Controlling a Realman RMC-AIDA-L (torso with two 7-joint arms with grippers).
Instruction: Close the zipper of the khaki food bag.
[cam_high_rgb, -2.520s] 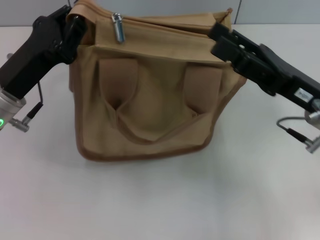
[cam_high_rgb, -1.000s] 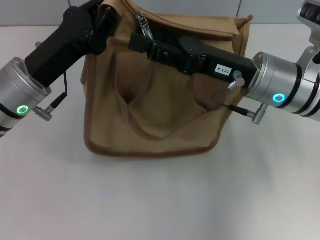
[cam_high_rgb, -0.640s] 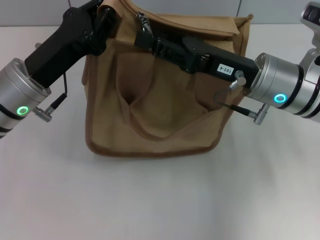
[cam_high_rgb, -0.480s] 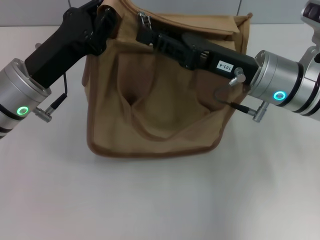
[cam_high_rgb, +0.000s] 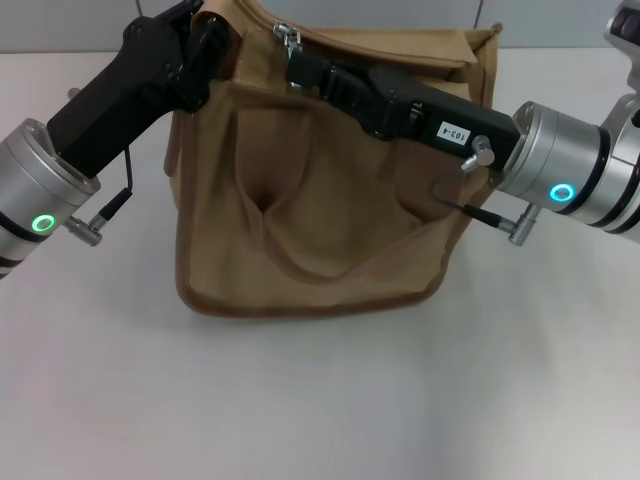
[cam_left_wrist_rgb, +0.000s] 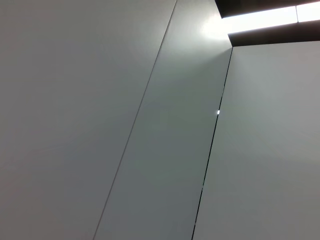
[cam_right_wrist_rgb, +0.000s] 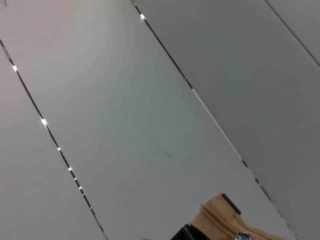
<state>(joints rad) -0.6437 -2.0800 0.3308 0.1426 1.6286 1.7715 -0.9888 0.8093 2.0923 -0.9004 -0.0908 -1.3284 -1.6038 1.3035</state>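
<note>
The khaki food bag (cam_high_rgb: 320, 230) stands upright on the white table, its strap handles facing me. The zipper's silver slider (cam_high_rgb: 288, 38) sits near the left end of the bag's top. My left gripper (cam_high_rgb: 208, 28) is shut on the bag's top left corner and holds it up. My right gripper (cam_high_rgb: 297, 60) reaches across the top of the bag's face from the right, and its tip is closing on the slider's pull tab. The right wrist view shows a bit of khaki fabric (cam_right_wrist_rgb: 217, 215) and the slider (cam_right_wrist_rgb: 243, 235). The left wrist view shows only wall panels and a bright ceiling light.
The white table (cam_high_rgb: 320, 400) lies bare in front of the bag and to both sides. My right arm's silver wrist (cam_high_rgb: 560, 175) hangs beside the bag's right edge. A grey wall stands behind the bag.
My right gripper came from the bag's right top corner across to the slider, then edged right and up over the last second. The left gripper kept its hold.
</note>
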